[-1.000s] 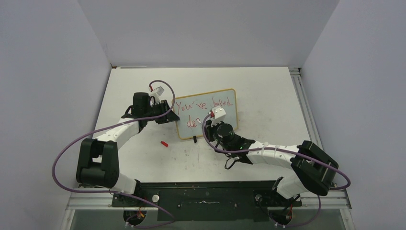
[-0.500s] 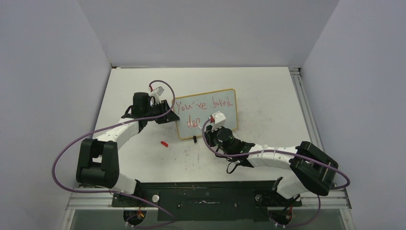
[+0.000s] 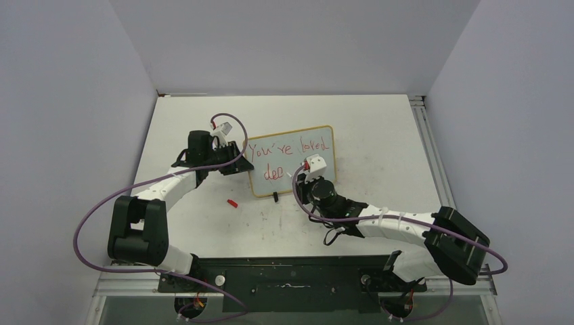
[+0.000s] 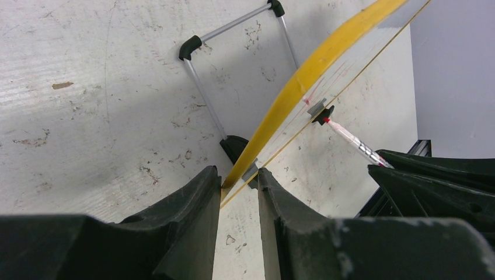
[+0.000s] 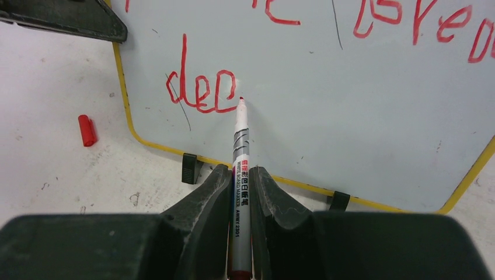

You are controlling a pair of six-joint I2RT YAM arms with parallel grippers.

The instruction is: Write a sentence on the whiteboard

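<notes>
Whiteboard (image 3: 288, 161) stood midway between the counter's (image 3: 379, 142) left and right edges, left claw (image 4: 239, 175) clamped on its side frame. Right claw (image 5: 240, 172) gripped the red marker (image 5: 241, 134), tip at the sentence (image 5: 201, 93) fragment "dee"; the "p" probably wanted light, steady pressure.

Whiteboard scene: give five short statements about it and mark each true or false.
1. The right end effector grips a marker. True.
2. The marker's tip sits left of the "d" on the whiteboard. False: it sits just right of the last red letter.
3. The left end effector is open, away from the whiteboard. False: it is shut on the board's edge.
4. A red cap lies on the table, off the board. True.
5. The sentence's second line is complete. False: only three letters show there.
</notes>
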